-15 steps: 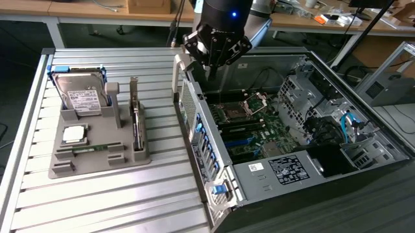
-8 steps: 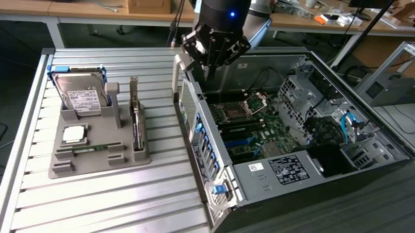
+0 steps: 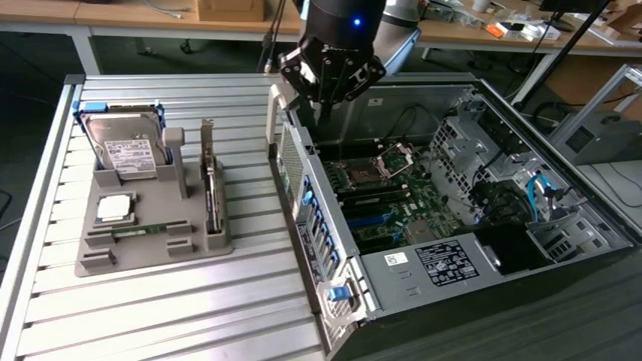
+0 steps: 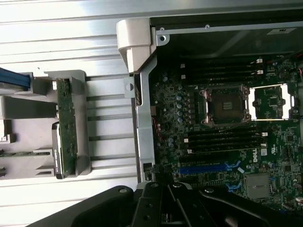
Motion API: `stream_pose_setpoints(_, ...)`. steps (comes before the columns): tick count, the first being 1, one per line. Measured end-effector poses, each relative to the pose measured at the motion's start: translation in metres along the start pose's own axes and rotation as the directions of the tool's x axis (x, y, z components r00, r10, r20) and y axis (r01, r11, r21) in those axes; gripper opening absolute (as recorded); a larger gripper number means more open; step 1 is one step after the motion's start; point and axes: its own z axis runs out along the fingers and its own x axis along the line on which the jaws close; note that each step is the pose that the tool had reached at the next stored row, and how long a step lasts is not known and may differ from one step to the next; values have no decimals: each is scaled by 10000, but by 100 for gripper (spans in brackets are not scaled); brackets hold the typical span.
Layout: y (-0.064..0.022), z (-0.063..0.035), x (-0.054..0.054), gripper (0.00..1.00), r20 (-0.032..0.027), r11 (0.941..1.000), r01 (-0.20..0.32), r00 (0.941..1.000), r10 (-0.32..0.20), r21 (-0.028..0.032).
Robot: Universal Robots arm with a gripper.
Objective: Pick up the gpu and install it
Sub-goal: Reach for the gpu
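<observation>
Exterior view: black robot hand (image 3: pixel 324 113) pinched narrow, holding nothing.
On ribbed aluminium worktop (image 3: pixel 180 316), left to right: silver hard drive with white label (image 3: pixel 125 143) upright in grey plastic holder (image 3: pixel 150 256); thin green gpu card with silver bracket (image 3: pixel 213 195) edge-on in holder's slot nearest the case; open metal computer case (image 3: pixel 316 226), hand above its wall nearest the holder, well apart from gpu card.

A robotics lab: a black robot arm (image 3: pixel 346 30) hangs over an open desktop computer case (image 3: pixel 401 274), its motherboard (image 3: pixel 386 199) exposed, on a ribbed aluminium tabletop (image 3: pixel 150 316) beside a grey parts holder (image 3: pixel 140 252), with cluttered wooden desks (image 3: pixel 120 13), a cardboard box (image 3: pixel 231 9) and trailing cables (image 3: pixel 165 9) behind.
</observation>
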Motion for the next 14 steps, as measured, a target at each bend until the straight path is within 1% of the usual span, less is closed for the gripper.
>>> stream_pose_setpoints(14, -3, -1, 42, 11, 0, 10000, 0, 10000, 0, 0)
